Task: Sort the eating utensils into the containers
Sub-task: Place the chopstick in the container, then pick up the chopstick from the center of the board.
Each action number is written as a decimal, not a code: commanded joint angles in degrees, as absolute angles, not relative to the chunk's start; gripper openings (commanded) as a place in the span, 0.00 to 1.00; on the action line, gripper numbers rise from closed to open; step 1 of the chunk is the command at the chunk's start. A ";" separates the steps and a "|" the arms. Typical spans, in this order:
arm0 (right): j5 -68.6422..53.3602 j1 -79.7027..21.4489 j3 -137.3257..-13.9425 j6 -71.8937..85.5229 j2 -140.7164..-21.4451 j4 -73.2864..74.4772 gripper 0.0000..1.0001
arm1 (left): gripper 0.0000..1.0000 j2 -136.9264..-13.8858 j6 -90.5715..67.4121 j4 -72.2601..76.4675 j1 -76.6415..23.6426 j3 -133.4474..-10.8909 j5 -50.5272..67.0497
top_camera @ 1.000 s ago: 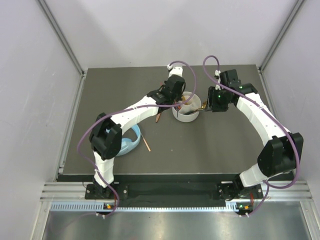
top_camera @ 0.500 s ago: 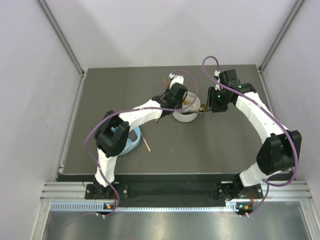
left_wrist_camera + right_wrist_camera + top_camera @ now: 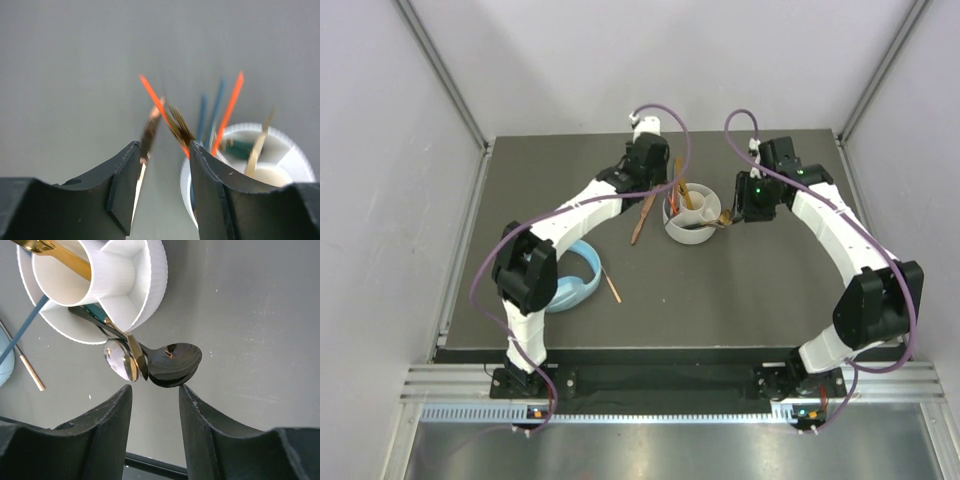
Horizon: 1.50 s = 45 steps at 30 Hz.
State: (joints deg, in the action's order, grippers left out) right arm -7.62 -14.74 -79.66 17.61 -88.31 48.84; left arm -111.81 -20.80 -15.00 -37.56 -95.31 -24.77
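The white round divided holder (image 3: 691,232) stands mid-table. Orange chopsticks (image 3: 230,106) and teal chopsticks (image 3: 216,107) stick up out of it, along with a gold utensil (image 3: 65,257). A black spoon (image 3: 176,357) and a silver-gold spoon (image 3: 119,361) lean out over its right rim. A bronze utensil (image 3: 641,218) lies on the mat left of the holder. My left gripper (image 3: 658,178) (image 3: 162,148) hovers open and empty just left of the holder. My right gripper (image 3: 732,213) (image 3: 155,391) is open just short of the spoon bowls, holding nothing.
Light blue headphones (image 3: 576,285) lie at the left beside the left arm. A thin orange-tipped stick (image 3: 611,283) rests on the mat next to them. The dark mat (image 3: 770,290) ends at grey walls on three sides.
My left gripper has gone from shut to open and pulled back from over the holder toward the far left. The right arm has not moved.
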 commanded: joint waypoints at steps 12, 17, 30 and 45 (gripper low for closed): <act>-4.05 -12.13 -96.42 17.40 -85.78 48.69 0.47 | 0.44 -97.30 -28.29 -40.85 -34.45 -88.96 -12.50; -3.69 -11.34 -95.01 17.58 -85.96 48.78 0.47 | 0.47 -95.98 -32.15 -49.91 -34.98 -84.56 -8.00; -5.27 -11.25 -93.87 18.10 -87.27 49.04 0.47 | 0.50 -92.90 -34.62 -52.56 -34.89 -72.08 -8.09; -8.27 -11.25 -93.34 18.98 -87.81 48.96 0.47 | 0.50 -97.03 -37.70 -45.62 -36.30 -66.18 -4.84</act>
State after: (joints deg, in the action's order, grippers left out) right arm -7.88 -11.92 -94.04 18.63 -88.79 49.30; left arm -96.05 -36.23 -49.67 -35.55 -66.89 -6.52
